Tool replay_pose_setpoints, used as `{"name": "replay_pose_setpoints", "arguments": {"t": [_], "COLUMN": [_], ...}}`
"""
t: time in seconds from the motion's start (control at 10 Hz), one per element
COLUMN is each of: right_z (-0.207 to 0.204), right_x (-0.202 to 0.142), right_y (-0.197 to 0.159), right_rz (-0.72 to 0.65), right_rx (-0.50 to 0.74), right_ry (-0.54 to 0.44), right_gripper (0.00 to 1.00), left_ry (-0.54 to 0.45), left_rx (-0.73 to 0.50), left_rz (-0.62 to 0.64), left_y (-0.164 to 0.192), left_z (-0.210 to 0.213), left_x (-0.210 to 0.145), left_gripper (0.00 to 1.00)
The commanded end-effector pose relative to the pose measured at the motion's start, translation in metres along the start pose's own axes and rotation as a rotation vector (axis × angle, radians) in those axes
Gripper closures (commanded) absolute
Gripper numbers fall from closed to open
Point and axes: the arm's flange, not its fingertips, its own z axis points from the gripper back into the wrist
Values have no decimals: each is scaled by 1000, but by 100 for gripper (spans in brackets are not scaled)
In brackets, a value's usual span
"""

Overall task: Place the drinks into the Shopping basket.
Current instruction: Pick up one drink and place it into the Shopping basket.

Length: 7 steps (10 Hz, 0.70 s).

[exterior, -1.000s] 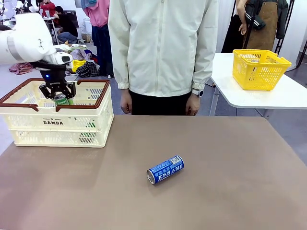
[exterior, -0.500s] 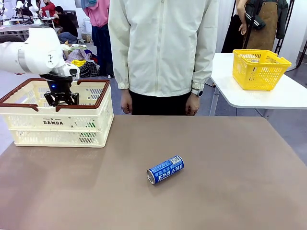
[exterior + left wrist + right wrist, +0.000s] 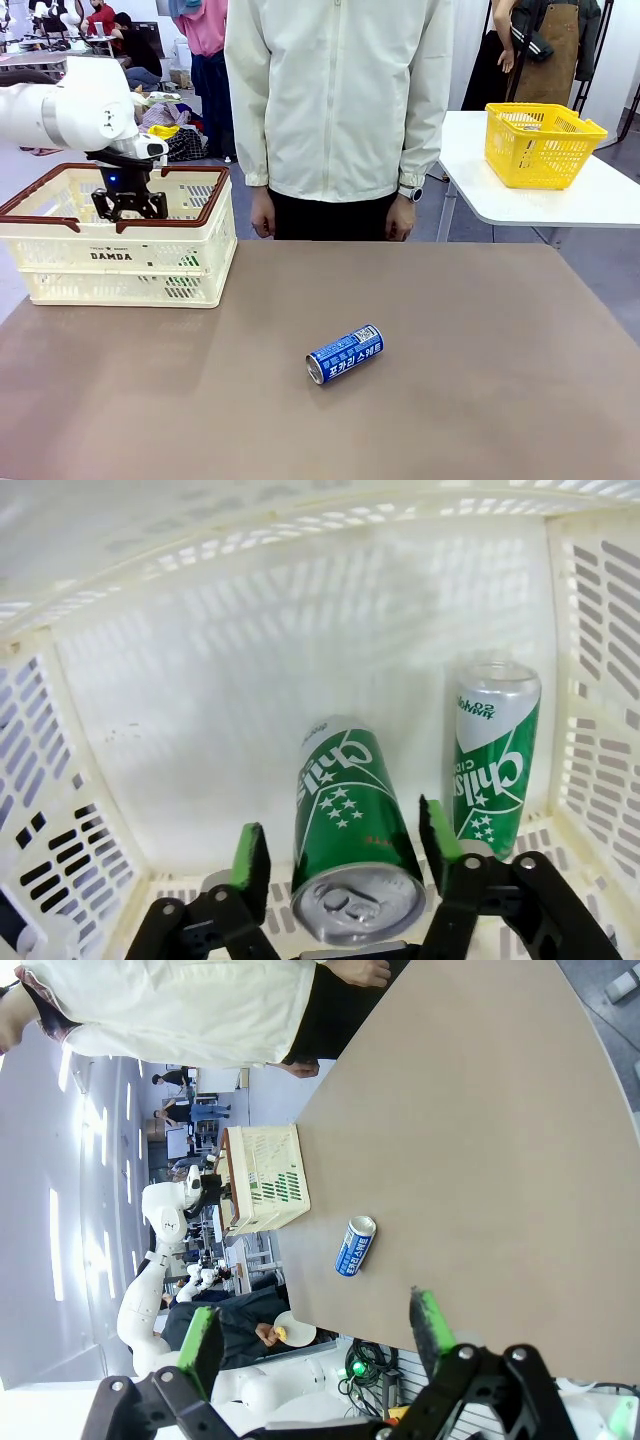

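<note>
The drinks are mostly in, by my reckoning. Front view: the left fingers [image 3: 156, 208] reach down inside the Shopping basket [image 3: 205, 215], while a blue can [image 3: 345, 354] lies on its side on the tabletop [image 3: 480, 330], well apart from them. Left wrist view: these fingers stand spread, one green can [image 3: 340, 780] between them with a gap at one pad and a second green can [image 3: 495, 760] just outside the other. Right wrist view: the right fingers [image 3: 429, 1322] are spread and empty, with the blue can [image 3: 356, 1245] lying beyond them. It alone seems left to place.

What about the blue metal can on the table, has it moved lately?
No. The blue can keeps its spot and slant against the cream plastic basket.
</note>
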Motion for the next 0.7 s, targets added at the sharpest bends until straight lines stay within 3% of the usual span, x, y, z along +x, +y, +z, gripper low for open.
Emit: {"name": "replay_pose_setpoints", "arguments": {"t": [0.0,0.1,0.5,0.6], "right_z": [1,1,1,1], "right_x": [0,0,0,0], "right_y": [0,0,0,0], "right_rz": [18,18,18,18], "right_rx": [8,8,8,8], "right_ry": [-2,-2,-2,-2], "right_gripper": [0,0,0,0], "left_ry": [-15,-33,-147,-135], "left_rx": [-46,-58,-130,-206], "left_rz": [-17,-10,-67,-94], "left_y": [10,17,37,41], "left_z": [15,29,158,187], "left_x": [-5,-9,-43,-51], "left_gripper": [0,0,0,0]}}
